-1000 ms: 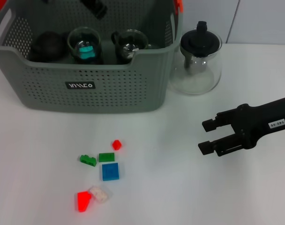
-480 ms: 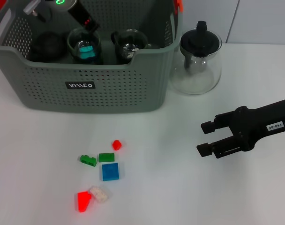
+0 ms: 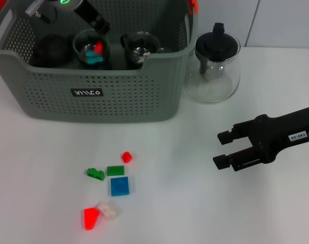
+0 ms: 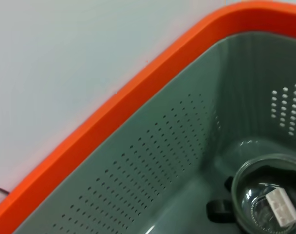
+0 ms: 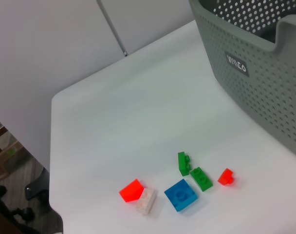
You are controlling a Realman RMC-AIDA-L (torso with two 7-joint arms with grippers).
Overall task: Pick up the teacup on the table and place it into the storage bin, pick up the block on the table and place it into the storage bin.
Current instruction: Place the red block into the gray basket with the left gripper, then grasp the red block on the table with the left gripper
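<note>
White tabletop [image 3: 195, 203] carries all items; a pale wall panel stands behind.

Location: the storage bin [image 3: 93, 101] sits at the far left of the tabletop. Two glass teacups [image 3: 91, 48] [image 3: 140, 48] stand inside it, the left one holding a teal and a red piece. Six loose blocks lie in front of the bin: small red block [image 3: 126, 157], two green blocks [image 3: 95, 174] [image 3: 115, 170], blue block [image 3: 120, 186], white block [image 3: 107, 210] touching a larger red block [image 3: 90, 217]. A glass teapot [image 3: 217, 66] stands just beside the bin's right wall.

Handling, as a judgement: the blocks look light, rigid plastic, smooth-faced and low to the surface; the blue one is best pinched across two opposite flat sides from above. The white and red pair touch, so either may drag its neighbour. The teacups are thin glass, fragile and slippery, and should not be knocked when dropping blocks in.

Grippers: the left gripper [image 3: 96, 23] hangs over the left teacup inside the bin; its fingers are slightly parted. The right gripper [image 3: 221, 148] hovers over bare tabletop, well apart from the blocks, fingers parted and empty.

Change from earlier pictures: the left arm has moved slightly over the bin, and a red piece now shows in the left teacup where only teal showed. The right gripper has hardly moved; the blocks on the tabletop are unmoved
</note>
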